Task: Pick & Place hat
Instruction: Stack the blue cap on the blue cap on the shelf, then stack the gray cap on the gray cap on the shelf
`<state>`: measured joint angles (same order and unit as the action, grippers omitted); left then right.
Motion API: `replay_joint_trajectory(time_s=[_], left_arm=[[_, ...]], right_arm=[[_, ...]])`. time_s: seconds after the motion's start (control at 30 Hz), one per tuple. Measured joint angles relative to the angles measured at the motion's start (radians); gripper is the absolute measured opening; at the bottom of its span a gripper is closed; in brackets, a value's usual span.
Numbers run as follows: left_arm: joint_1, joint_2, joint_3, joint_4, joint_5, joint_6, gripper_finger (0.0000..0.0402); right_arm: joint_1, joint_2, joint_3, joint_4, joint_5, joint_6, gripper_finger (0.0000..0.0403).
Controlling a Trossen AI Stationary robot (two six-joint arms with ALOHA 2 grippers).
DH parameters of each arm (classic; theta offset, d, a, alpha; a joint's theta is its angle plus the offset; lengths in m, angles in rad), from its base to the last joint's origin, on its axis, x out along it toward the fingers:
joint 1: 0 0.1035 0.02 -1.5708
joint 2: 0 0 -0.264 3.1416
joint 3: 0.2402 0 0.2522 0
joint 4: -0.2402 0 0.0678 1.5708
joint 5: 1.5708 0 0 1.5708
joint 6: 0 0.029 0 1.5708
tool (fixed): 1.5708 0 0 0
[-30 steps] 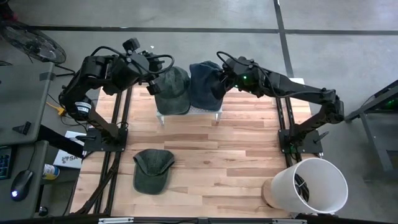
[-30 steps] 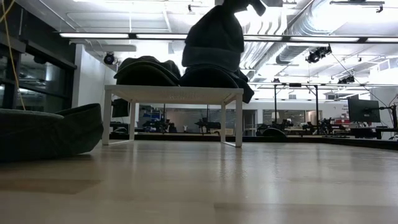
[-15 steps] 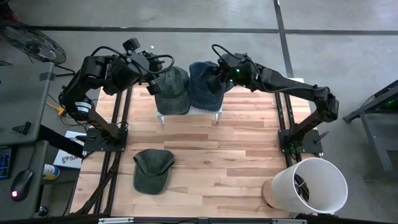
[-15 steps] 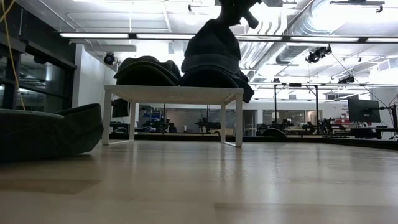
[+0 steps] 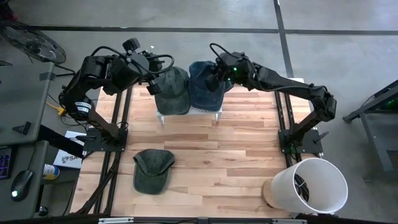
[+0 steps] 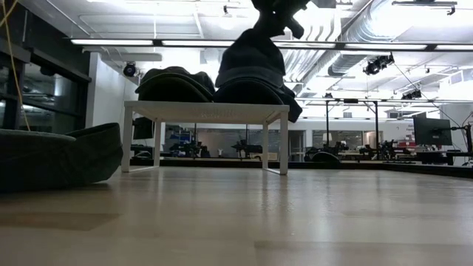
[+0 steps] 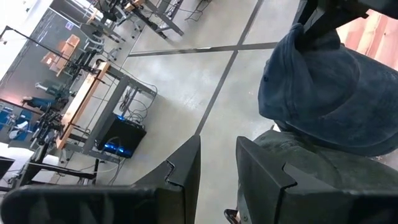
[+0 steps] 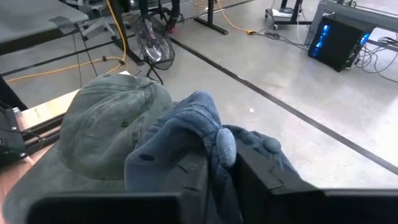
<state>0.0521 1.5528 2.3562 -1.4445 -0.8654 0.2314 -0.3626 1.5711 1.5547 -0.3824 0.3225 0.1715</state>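
Note:
A blue hat (image 5: 205, 87) and a green hat (image 5: 172, 92) lie side by side on a small white stand (image 5: 189, 112) at the table's far middle. My right gripper (image 5: 214, 76) is over the blue hat and shut on its crown. In the low view the blue hat (image 6: 251, 66) rises in a peak under that gripper (image 6: 277, 11). My left gripper (image 5: 152, 87) hangs open just left of the green hat, touching nothing; its fingers (image 7: 186, 174) stand apart. A second green hat (image 5: 152, 169) lies flat on the wooden table, near left. My right gripper pinches a bunched fold of the blue hat's crown (image 8: 219, 140) between its two fingers. It comes slanting down from the table's right side. The crown is drawn up into a peak (image 6: 255, 41), while the hat's lower part rests on the stand.
A white bucket (image 5: 311, 186) stands at the table's near right corner. The stand's legs (image 6: 275, 140) leave a gap beneath it. Bare wood lies between the stand and the near edge. The near-left green hat (image 6: 59, 159) fills the low view's left side.
My right gripper has gone toward the table's left edge and a little down, still on the blue hat's crown. The drawn-up peak of the hat has sunk lower, while its lower part has stayed on the stand.

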Motion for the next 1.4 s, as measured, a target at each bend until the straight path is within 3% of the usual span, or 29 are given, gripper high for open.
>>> replay_joint_trajectory(time_s=[0.37, 0.5, 0.8, 0.93, 1.1, 1.23, 1.4], left_arm=[[0.000, 0.000, 0.000, -0.001, 0.000, 0.000, 0.0099], [0.000, 0.000, 0.000, -0.001, 0.000, 0.000, 0.0099], [0.000, 0.000, 0.000, -0.002, -0.006, -0.032, 0.0099], [0.000, 0.000, 0.000, -0.031, 0.005, -0.116, 0.0099], [0.000, 0.000, -0.005, -0.132, 0.128, -0.336, 0.0099], [-0.001, -0.006, -0.025, -0.127, 0.323, -0.491, 0.0099], [-0.037, -0.001, -0.091, -0.125, 0.418, -0.670, 0.0099]], right_arm=[[-0.008, 0.000, 0.000, 0.020, -0.053, -0.005, 0.0209], [-0.015, -0.005, 0.000, 0.044, -0.059, -0.051, 0.0242], [-0.025, -0.068, 0.002, 0.091, -0.145, -0.134, 0.0248], [-0.025, -0.114, 0.002, 0.089, -0.248, -0.177, 0.0248], [-0.021, -0.177, 0.002, 0.079, -0.433, -0.194, 0.0248], [-0.020, -0.224, 0.002, 0.074, -0.600, -0.208, 0.0248], [-0.009, -0.275, 0.002, 0.063, -0.676, -0.212, 0.0248]])
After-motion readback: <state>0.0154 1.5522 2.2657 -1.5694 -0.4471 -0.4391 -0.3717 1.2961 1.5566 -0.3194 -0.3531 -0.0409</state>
